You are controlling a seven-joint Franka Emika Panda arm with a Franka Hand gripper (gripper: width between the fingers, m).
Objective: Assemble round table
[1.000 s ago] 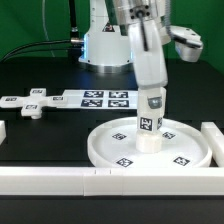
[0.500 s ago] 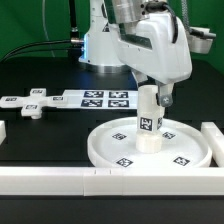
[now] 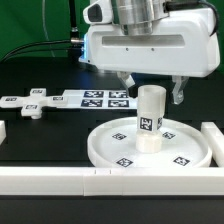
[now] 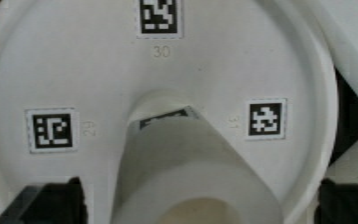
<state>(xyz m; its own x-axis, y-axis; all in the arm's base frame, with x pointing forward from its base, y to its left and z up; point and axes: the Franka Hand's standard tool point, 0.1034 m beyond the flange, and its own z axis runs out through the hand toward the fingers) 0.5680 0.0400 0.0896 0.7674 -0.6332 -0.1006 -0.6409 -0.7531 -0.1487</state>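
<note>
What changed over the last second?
The gripper swivelled about its wrist; it now stands open astride the top of the cylinder, so it seems to have let go. The cylinder, round disc, cross-shaped piece and marker board stayed put.
</note>
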